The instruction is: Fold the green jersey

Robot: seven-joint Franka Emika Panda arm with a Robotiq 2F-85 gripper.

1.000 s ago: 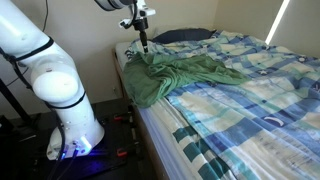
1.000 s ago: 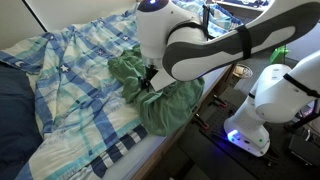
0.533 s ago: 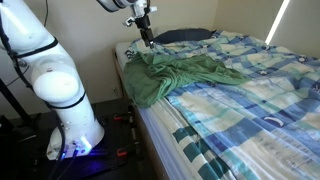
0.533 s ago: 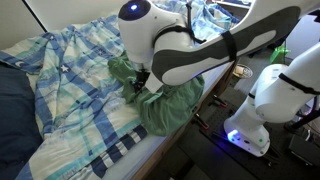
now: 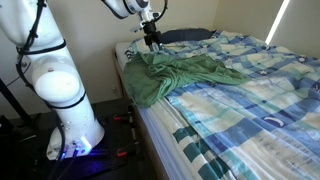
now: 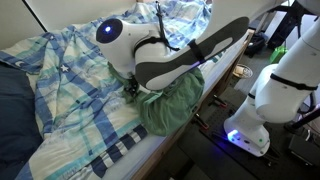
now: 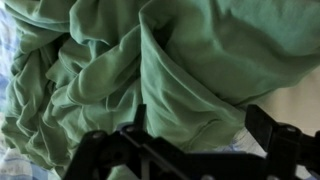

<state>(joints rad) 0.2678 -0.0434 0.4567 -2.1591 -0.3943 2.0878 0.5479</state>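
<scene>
The green jersey (image 5: 178,77) lies rumpled in deep folds on the checked bedcover (image 5: 255,95), at the left edge of the bed in an exterior view, with part of it hanging down over that side; it shows as the same heap at the bed's right edge in the exterior view (image 6: 172,108) from the opposite side. The gripper (image 5: 152,42) hangs over the jersey's far left corner, and in the wrist view its dark fingers (image 7: 282,140) stand apart with nothing between them, just above the cloth (image 7: 150,70). A dark blue pillow (image 5: 186,35) lies just beyond the gripper at the far end, and the arm's white base (image 5: 62,95) stands left of the bed.
</scene>
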